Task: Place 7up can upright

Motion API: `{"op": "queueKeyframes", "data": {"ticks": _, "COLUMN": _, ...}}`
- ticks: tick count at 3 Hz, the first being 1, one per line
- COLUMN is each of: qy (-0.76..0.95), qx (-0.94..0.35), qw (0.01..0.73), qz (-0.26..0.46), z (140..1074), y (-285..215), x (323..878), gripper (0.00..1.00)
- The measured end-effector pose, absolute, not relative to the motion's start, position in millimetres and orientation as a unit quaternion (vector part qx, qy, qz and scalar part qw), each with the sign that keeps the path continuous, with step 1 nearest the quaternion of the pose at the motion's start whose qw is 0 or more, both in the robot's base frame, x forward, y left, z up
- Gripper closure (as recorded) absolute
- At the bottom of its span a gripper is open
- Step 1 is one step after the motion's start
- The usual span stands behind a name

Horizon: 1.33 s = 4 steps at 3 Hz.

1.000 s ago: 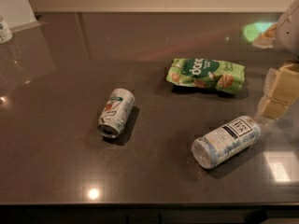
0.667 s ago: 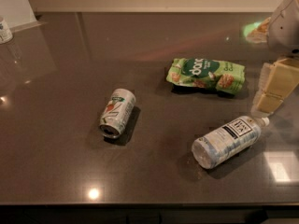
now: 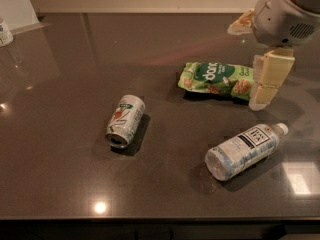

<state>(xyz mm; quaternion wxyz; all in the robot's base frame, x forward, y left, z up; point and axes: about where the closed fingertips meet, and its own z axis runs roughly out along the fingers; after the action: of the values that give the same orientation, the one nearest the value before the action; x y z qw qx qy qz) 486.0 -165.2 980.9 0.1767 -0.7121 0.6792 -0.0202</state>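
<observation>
Since the earlier frames the gripper [image 3: 261, 100] is sliding left and slightly further back across the right side of the scene, with more of the grey arm housing [image 3: 286, 15] now showing in the top right corner. Can, bag and bottle are staying exactly where they were.

Gripper is hanging at the right, its cream tip sitting just beside the right end of the green snack bag [image 3: 214, 78]; whether it is touching the bag cannot be told. The gripper is wide open, and nothing is showing in its hold.

7up can [image 3: 125, 121] is lying on its side on the dark countertop [image 3: 60, 174], left of centre, well apart from the gripper. Its silver top end is facing the near edge and slightly left, its body angling away toward the back right. It is touching nothing else.

Green snack bag is lying flat, right of centre toward the back. Clear plastic bottle [image 3: 245, 150] is lying on its side in front of the bag, cap pointing to the right and back, base toward the near edge. Bottle is sitting between the can and the right edge, apart from both can and bag.

Small white container [image 3: 4, 32] is sitting at the far left edge, partly cut off.
</observation>
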Motion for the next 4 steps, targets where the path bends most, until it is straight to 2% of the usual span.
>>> {"op": "queueKeyframes", "data": {"ticks": 4, "qy": 0.416, "qx": -0.893, "qw": 0.173, "qz": 0.023, "z": 956, "y": -37, "x": 504, "gripper": 0.00}}
